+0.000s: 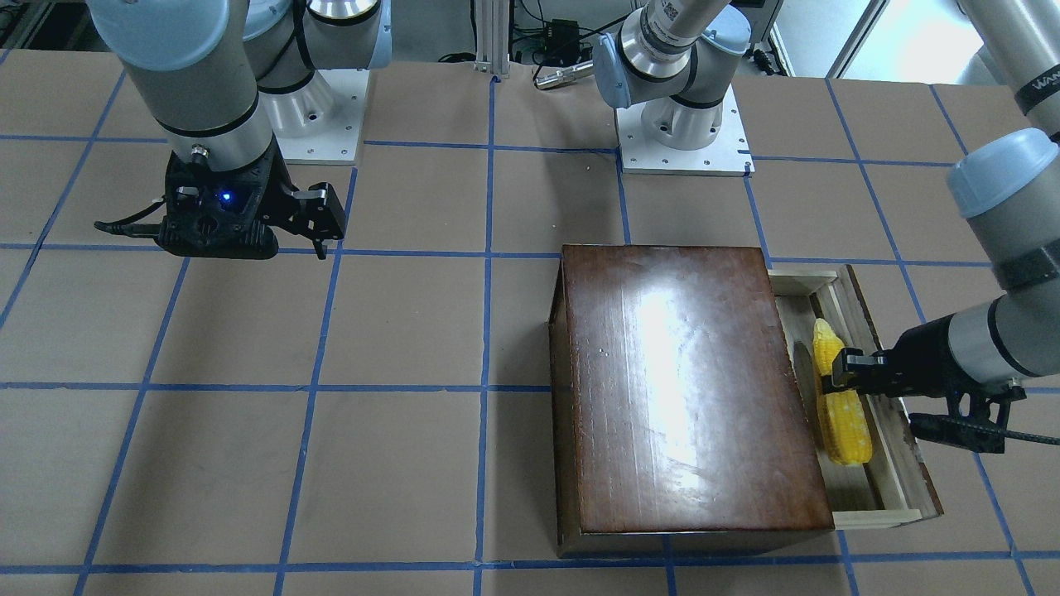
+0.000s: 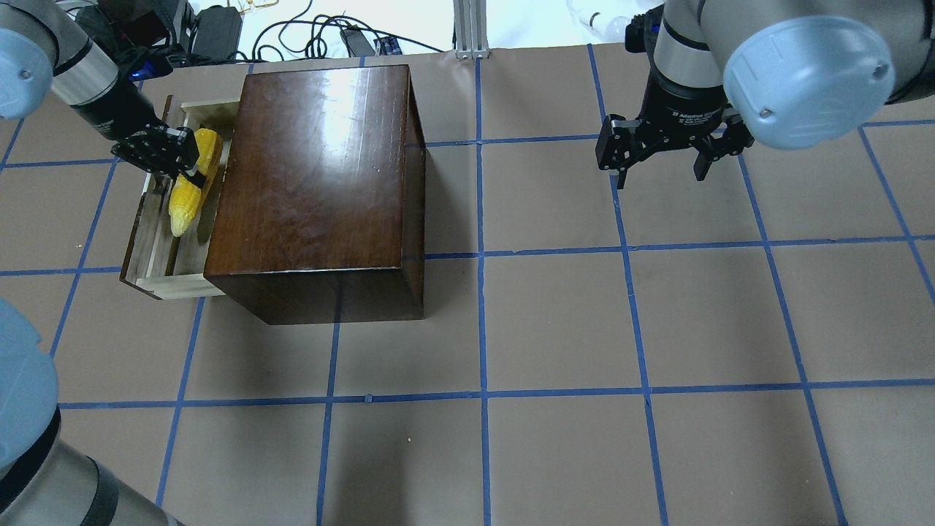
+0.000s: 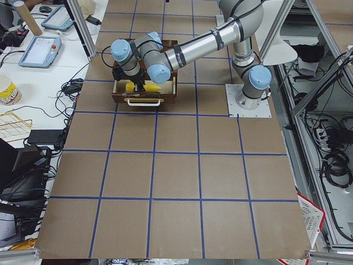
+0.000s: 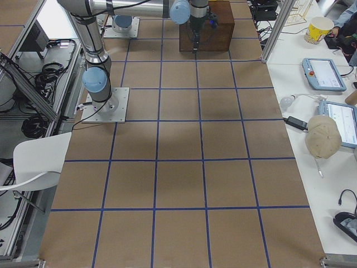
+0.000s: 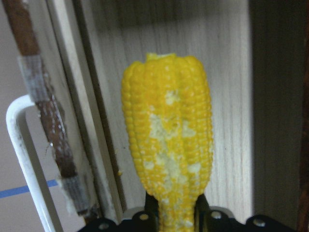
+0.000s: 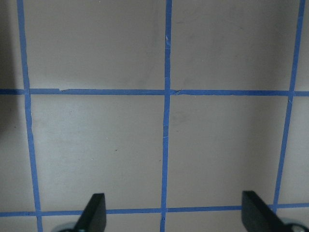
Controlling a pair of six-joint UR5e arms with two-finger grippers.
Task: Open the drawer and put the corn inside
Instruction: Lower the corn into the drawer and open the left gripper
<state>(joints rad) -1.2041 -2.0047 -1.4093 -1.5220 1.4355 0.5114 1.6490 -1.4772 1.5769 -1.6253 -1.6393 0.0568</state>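
The drawer stands pulled out of the dark-brown box. My left gripper is shut on the yellow corn near its middle and holds it lengthwise inside the drawer's pale tray. The overhead view shows the corn in the left gripper over the drawer, beside the box. In the left wrist view the corn fills the centre above the drawer floor, with the whitish handle at the left. I cannot tell whether the corn touches the floor. My right gripper is open and empty above the table.
The table is brown paper with a blue tape grid. The right wrist view shows only the table under the open right gripper. Both arm bases stand at the robot's side of the table. Cables and equipment lie beyond the far edge.
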